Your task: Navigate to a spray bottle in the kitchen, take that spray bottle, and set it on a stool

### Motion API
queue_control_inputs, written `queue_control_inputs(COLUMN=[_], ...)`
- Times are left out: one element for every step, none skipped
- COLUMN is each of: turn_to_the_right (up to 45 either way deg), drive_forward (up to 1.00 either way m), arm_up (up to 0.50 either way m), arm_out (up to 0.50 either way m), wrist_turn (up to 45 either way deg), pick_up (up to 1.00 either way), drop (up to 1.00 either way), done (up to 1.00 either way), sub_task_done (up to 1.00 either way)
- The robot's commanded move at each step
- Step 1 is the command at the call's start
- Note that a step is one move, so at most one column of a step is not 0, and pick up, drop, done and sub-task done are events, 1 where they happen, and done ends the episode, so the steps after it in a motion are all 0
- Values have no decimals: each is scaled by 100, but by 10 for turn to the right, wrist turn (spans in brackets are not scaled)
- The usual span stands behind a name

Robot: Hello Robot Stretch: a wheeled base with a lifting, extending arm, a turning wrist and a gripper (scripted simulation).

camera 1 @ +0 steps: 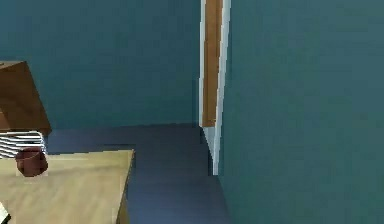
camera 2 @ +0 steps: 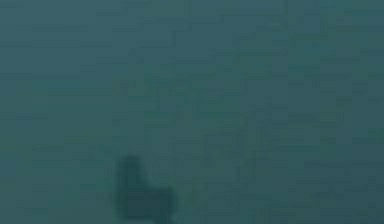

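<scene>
In the forward view a light wooden tabletop (camera 1: 70, 185) fills the lower left corner. On it stands a small dark red-brown cup-like thing (camera 1: 31, 161). Behind that a stack of white plates or a wire rack (camera 1: 22, 141) rests at the table's far edge. A teal wall (camera 2: 190, 90) spans the arm side view, close by.
A brown wooden cabinet or box (camera 1: 20, 95) rises at the forward view's left edge. Teal walls (camera 1: 110, 60) enclose a dark blue floor (camera 1: 170, 160). A wooden door frame with white trim (camera 1: 212, 65) stands at the corner where the near wall (camera 1: 300, 110) juts forward.
</scene>
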Motion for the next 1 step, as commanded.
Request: queue_control_inputs(turn_to_the_right=[0], drive_forward=[100], arm_up=[0], arm_out=[0], wrist_turn=[0], pick_up=[0], drop=[0], done=[0], sub_task_done=[0])
